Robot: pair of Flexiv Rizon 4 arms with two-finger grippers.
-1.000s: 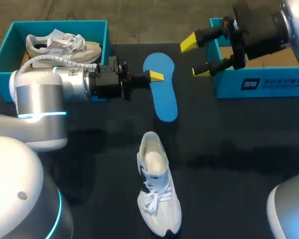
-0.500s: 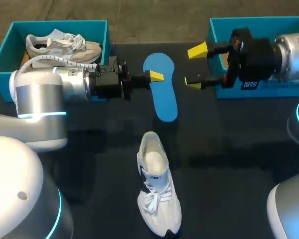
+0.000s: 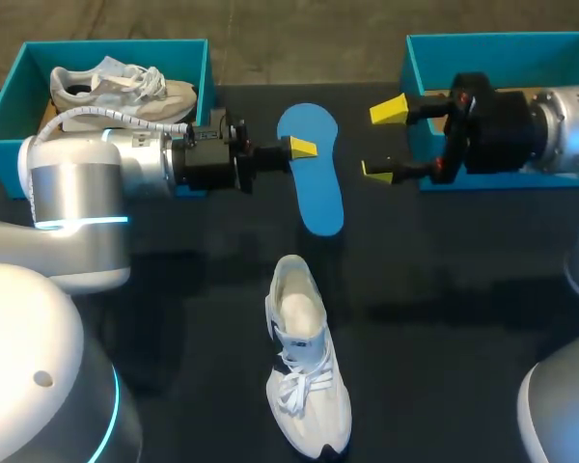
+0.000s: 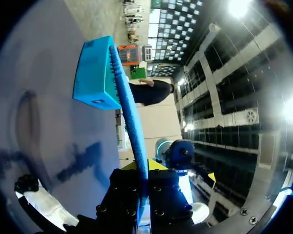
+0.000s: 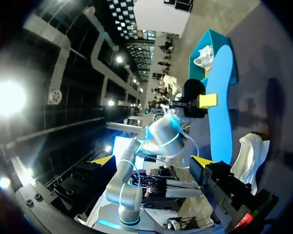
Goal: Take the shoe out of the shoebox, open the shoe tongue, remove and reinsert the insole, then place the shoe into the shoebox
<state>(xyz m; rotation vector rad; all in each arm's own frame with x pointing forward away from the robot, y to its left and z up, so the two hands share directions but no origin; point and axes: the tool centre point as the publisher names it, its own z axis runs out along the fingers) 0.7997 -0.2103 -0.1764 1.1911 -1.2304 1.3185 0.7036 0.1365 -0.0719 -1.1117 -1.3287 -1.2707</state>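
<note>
Right, my left gripper (image 3: 302, 148) sits just above the middle of the head view, clamped on the edge of the blue insole (image 3: 316, 188), which it holds over the dark table (image 3: 463, 289). In the left wrist view the insole stands edge-on, pinched between both fingers. My right gripper (image 3: 382, 141) comes in from the upper right with its jaws spread wide and nothing in them. It is level with the insole and just beside the near corner of the right shoebox (image 3: 502, 39). The white shoe (image 3: 306, 376) lies on the table at lower centre, toe toward the bottom edge and its opening toward the insole. A second shoe (image 3: 125, 85) rests in the left shoebox (image 3: 116, 43) at upper left.
</note>
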